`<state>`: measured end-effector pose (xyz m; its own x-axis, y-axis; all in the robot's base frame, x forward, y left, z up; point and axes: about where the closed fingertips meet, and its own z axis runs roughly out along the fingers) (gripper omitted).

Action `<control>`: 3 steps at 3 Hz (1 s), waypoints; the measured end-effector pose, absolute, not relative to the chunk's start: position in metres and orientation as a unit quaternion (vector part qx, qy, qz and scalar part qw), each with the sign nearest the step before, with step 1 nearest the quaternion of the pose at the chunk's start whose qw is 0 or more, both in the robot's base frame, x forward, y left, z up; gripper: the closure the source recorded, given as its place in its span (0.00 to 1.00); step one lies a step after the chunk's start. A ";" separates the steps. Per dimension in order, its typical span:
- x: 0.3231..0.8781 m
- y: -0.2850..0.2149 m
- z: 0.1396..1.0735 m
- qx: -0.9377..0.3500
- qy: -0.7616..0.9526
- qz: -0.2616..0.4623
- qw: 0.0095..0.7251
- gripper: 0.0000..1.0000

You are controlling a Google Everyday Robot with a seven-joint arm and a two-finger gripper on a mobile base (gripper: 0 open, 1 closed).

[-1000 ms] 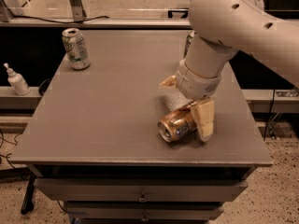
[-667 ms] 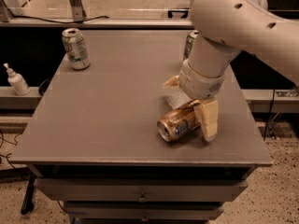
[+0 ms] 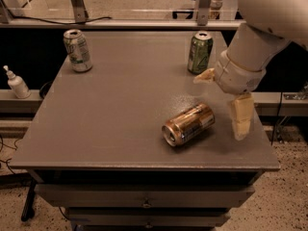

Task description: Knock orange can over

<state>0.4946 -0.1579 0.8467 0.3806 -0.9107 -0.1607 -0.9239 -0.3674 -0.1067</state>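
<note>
The orange can lies on its side on the grey table, near the front right, with its silver top facing the front left. My gripper hangs just to the right of the can and slightly above it. Its two pale fingers are spread apart and hold nothing. The gripper does not touch the can.
A green can stands upright at the back right, just behind the gripper. A white-and-green can stands at the back left. A small white bottle sits on a ledge left of the table. The table's right edge is close under my arm.
My gripper has drawn back to the right and upward, away from the orange can. The can still lies on its side. The green can behind the arm now shows.
</note>
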 end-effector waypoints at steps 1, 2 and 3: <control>0.497 -0.199 0.861 -0.786 0.607 0.047 0.109 0.00; 0.498 -0.243 0.893 -0.720 0.675 0.058 0.151 0.00; 0.486 -0.285 0.924 -0.653 0.725 0.077 0.203 0.00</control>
